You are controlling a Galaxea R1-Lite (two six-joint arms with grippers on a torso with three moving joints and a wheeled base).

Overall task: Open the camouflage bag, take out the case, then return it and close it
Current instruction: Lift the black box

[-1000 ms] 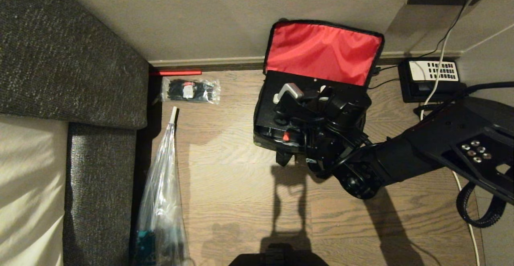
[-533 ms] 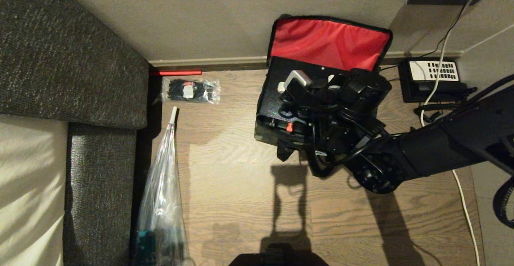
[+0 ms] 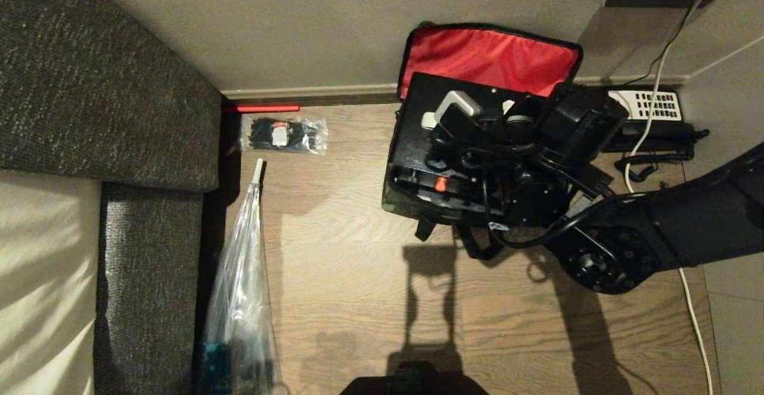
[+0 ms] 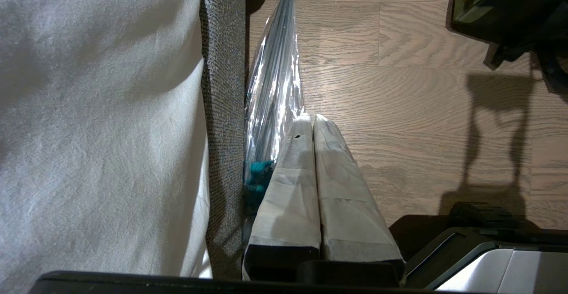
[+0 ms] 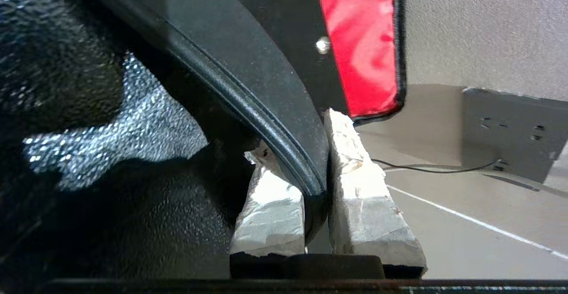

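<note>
The camouflage bag (image 3: 395,201) stands open on the wood floor by the wall, its red lid lining (image 3: 489,55) leaning back. The case (image 3: 418,114), flat and black with a small red knob (image 3: 440,184), is tilted up out of the bag. My right gripper (image 3: 441,114) is above it, shut on the case's black rim (image 5: 266,98); the taped fingers (image 5: 355,169) clamp that rim from both sides. My left gripper (image 4: 308,121) hangs parked over the floor beside the sofa, shut and empty. A corner of the bag (image 4: 501,1) shows in the left wrist view.
A black telephone (image 3: 647,108) with cables sits right of the bag at the wall. A clear packet of black ties (image 3: 283,133) and a long clear plastic wrap (image 3: 239,287) lie along the grey sofa (image 3: 89,85). A wall socket (image 5: 510,129) is on the wall behind.
My right arm has lifted and drawn back to the right with the case in its grip. The case has risen out of the bag and the red lid still leans back.
</note>
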